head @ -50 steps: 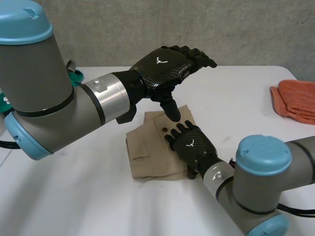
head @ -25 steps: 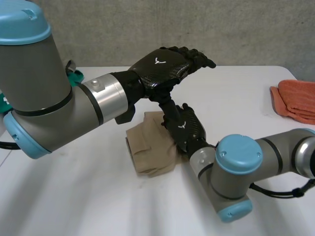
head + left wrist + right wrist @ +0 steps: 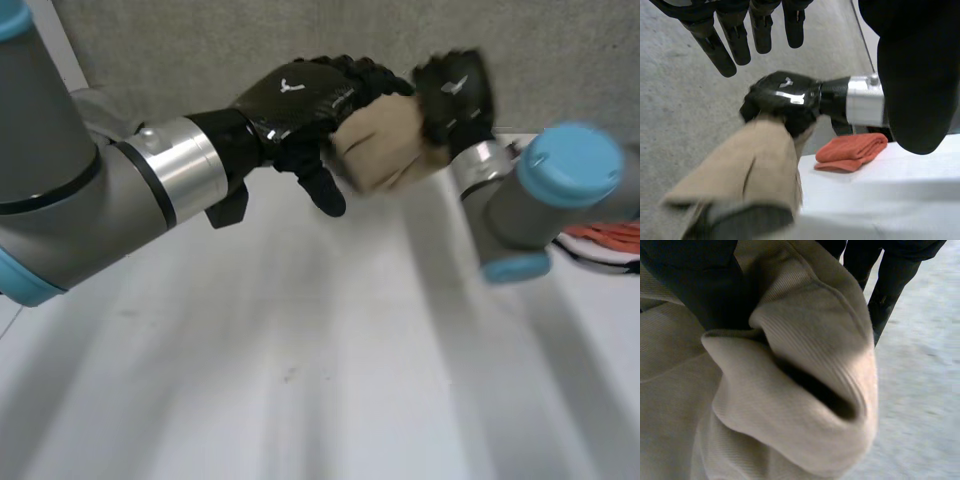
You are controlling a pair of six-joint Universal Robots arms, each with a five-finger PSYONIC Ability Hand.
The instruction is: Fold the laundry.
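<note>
A folded tan garment is up off the white table, bunched in my right hand, whose fingers and thumb are curled round it. In the right wrist view the tan garment bulges between the thumb and the fingers. My left hand is open right beside the garment, fingers straight and thumb hanging down. The left wrist view has my right hand gripping the tan garment beyond the left fingertips.
A folded orange towel lies on the table to the right of my right hand. Grey floor shows behind the table. My right arm reaches in across the table's right side.
My right hand closed on the tan garment and lifted it off the table, up and to the right. The left hand stayed raised beside it.
</note>
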